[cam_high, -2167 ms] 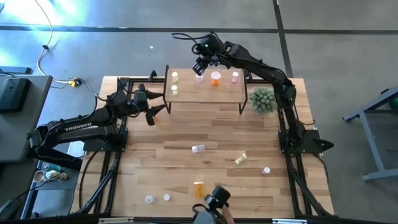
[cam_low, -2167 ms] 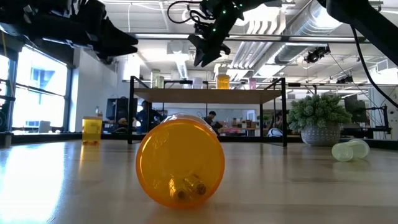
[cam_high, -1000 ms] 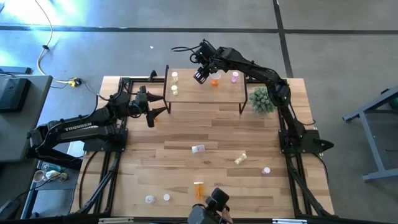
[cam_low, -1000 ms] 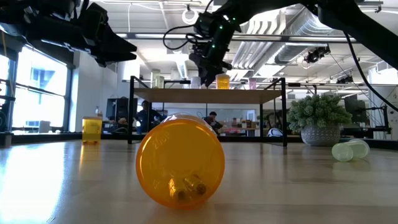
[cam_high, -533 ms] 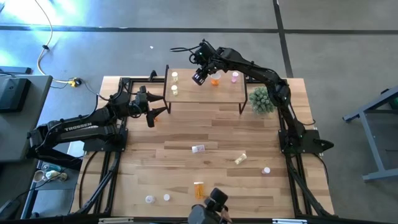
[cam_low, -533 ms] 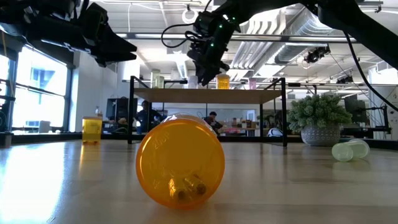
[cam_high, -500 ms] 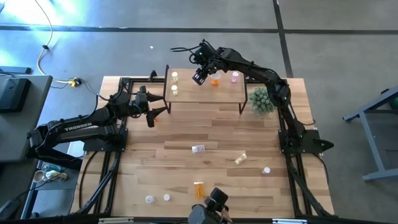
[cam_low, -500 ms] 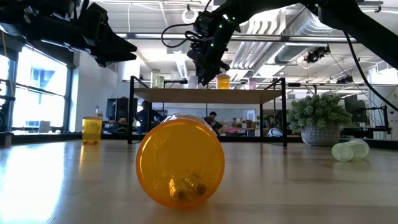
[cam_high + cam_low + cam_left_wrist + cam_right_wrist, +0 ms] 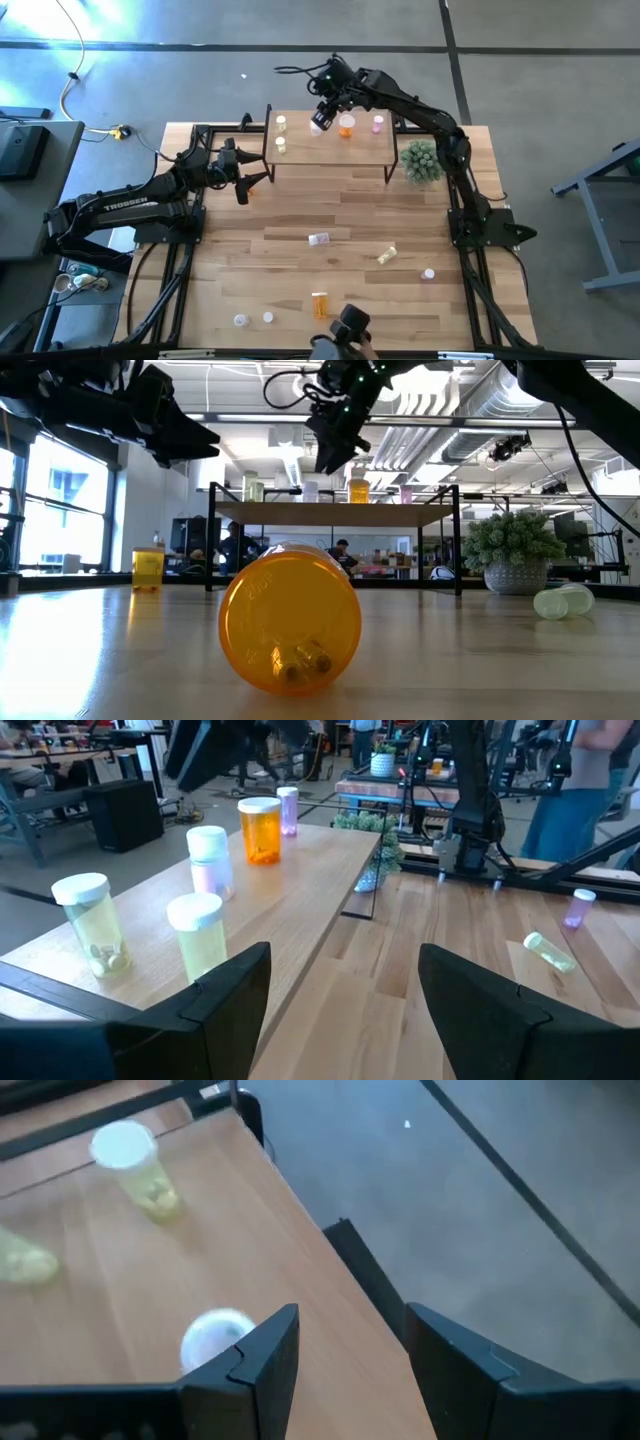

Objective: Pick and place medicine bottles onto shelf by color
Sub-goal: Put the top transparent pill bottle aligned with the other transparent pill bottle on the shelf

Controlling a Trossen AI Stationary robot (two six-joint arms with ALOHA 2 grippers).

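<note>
— Where's your right gripper (image 9: 322, 112)?
— Above the shelf's (image 9: 330, 150) far edge, fingers parted, nothing held. The white-capped bottle (image 9: 316, 127) stands just below it, beside the orange bottle (image 9: 346, 125).
— The left gripper (image 9: 243, 178)?
— Spread, empty, left of the shelf.

Shelf (image 9: 330, 148) matt light wood; bottles (image 9: 262, 828) glossy translucent plastic.

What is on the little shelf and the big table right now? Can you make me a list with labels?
shelf: holds five upright bottles
yellow-green bottles: two, at the shelf's left end
white bottle: under the right tool
orange bottle: mid-shelf
pink bottle: toward the right end
right tool: open, above the white bottle
left tool: open, empty, beside the shelf's left end
table: seven more bottles, scattered
plant: right of the shelf
</note>
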